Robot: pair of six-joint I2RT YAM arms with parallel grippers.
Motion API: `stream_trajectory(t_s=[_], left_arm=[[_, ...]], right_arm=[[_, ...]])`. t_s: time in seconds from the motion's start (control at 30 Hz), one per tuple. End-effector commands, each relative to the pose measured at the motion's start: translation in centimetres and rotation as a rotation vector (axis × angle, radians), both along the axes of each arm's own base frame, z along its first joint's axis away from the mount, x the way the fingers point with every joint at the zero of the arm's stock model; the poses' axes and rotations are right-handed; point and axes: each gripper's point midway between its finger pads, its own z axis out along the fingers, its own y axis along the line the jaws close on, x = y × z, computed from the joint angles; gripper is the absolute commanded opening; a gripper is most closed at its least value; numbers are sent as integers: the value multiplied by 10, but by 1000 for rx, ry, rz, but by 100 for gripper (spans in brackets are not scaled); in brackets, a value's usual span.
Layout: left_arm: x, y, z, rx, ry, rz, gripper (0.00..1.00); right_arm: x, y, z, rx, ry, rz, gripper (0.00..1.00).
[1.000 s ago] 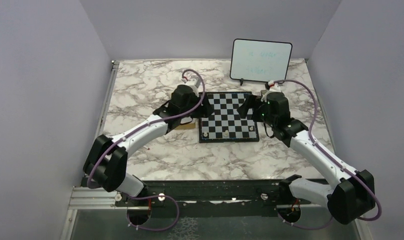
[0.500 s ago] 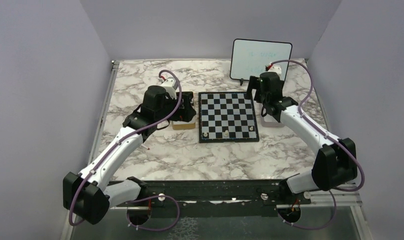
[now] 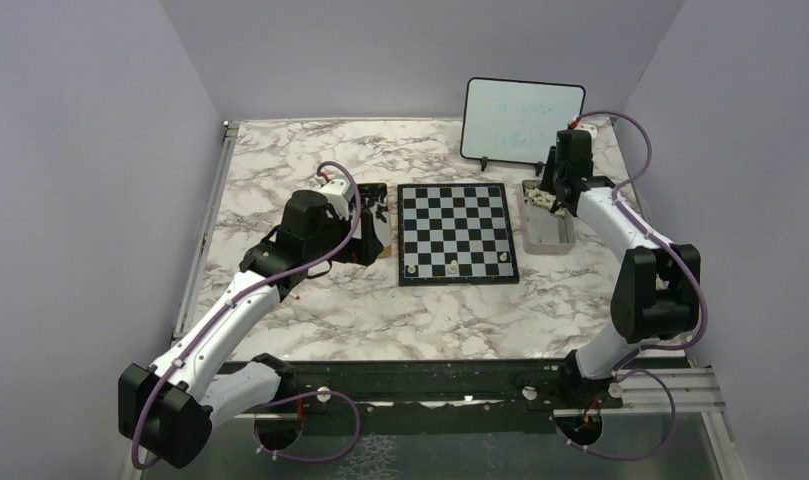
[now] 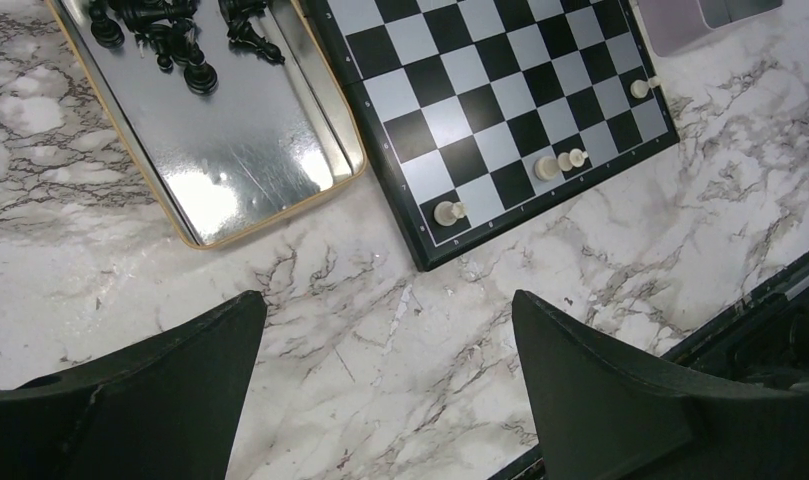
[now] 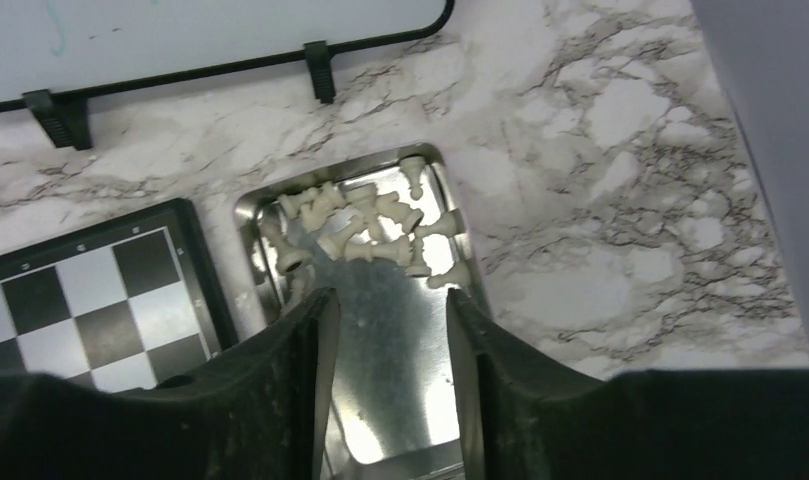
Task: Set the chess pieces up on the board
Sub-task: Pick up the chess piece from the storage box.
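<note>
Now our right gripper (image 5: 387,305), jaws half-narrowed and empty, hangs over the metal tray (image 5: 385,425); the cream pieces (image 5: 365,225) lie heaped just ahead, the board (image 5: 100,290) leftward. Our left gripper (image 4: 387,312) gapes wide, empty.

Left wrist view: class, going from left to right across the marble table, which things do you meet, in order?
metal tray holding black pieces → board → corner of a pale tray at the top right edge
</note>
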Motion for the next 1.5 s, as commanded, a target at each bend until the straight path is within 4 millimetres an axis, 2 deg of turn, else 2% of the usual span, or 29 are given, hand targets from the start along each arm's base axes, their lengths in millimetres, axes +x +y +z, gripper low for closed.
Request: stream_trajectory(t_s=[0.0, 0.17, 0.37, 0.67, 0.97, 1.23, 1.47], left_arm=[[-4, -2, 10, -23, -37, -25, 93], [0, 5, 13, -8, -57, 17, 93], [1, 14, 19, 7, -93, 60, 93], [3, 13, 16, 12, -80, 57, 93], [2, 16, 22, 11, -106, 67, 93], [1, 16, 25, 7, -113, 63, 93], [0, 15, 24, 1, -111, 58, 93]], right_arm=[[4, -6, -12, 13, 16, 26, 44], [4, -13, -37, -46, 93, 60, 30], [9, -16, -59, -72, 155, 95, 26], [20, -15, -79, -13, 182, 91, 30], [32, -8, -87, 36, 190, 154, 34], [35, -9, -91, 21, 197, 194, 37], [35, 3, -107, 62, 247, 293, 40]])
